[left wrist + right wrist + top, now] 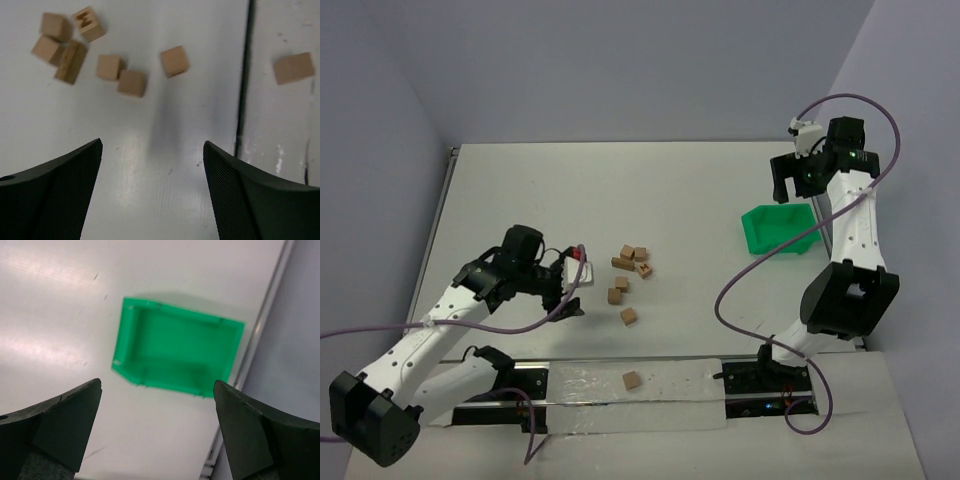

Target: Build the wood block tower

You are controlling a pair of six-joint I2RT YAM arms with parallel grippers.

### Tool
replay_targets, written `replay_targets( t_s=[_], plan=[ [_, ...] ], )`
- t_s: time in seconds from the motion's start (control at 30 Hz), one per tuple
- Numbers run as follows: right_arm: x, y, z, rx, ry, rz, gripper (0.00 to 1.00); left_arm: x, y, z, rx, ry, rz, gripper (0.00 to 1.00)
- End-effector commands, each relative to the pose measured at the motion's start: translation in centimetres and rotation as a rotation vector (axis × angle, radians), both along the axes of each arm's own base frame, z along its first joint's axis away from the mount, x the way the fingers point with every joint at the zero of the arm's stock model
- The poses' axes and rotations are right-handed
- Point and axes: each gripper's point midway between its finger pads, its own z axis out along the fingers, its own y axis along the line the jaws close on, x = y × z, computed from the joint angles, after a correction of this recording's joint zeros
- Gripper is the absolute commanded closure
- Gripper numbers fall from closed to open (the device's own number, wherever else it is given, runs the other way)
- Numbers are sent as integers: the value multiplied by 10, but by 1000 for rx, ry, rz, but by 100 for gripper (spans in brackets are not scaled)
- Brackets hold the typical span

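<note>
On your white tabletop (700, 190) lie eight loose wooden cubes (629, 316) and one green bin (777, 228); your left pincer (152, 150) and right pincer (157, 384) both gape apart, holding nothing.

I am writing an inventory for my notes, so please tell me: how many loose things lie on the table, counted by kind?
Wooden blocks: 8
Green bin: 1
Total: 9
</note>
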Motion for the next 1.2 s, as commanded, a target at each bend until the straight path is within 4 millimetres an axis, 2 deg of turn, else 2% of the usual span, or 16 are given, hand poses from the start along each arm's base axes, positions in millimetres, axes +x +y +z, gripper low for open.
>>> replay_targets(
  t_s=[0.0,0.1,0.2,0.33,0.5,0.63,0.9,1.17],
  plan=[
    [-32,24,-8,71,36,28,0,-38,-29,7,-4,8,-269,12],
    [-42,33,-10,101,37,29,0,-68,-47,-4,47,50,-431,10],
    [-46,35,-12,111,41,26,0,-81,-58,-9,66,57,-507,11],
    [-53,35,-14,110,60,17,0,-113,-84,-14,75,18,-683,13],
    [-55,35,-15,107,73,14,0,-141,-92,-37,177,-70,-856,15],
    [-54,36,-21,118,88,10,0,-153,-98,-50,224,-118,-947,18],
    [-56,38,-27,129,102,17,0,-155,-126,-53,217,-142,-978,23],
    [-59,37,-31,115,109,25,0,-162,-139,-64,246,-154,-1030,26]
  ],
)
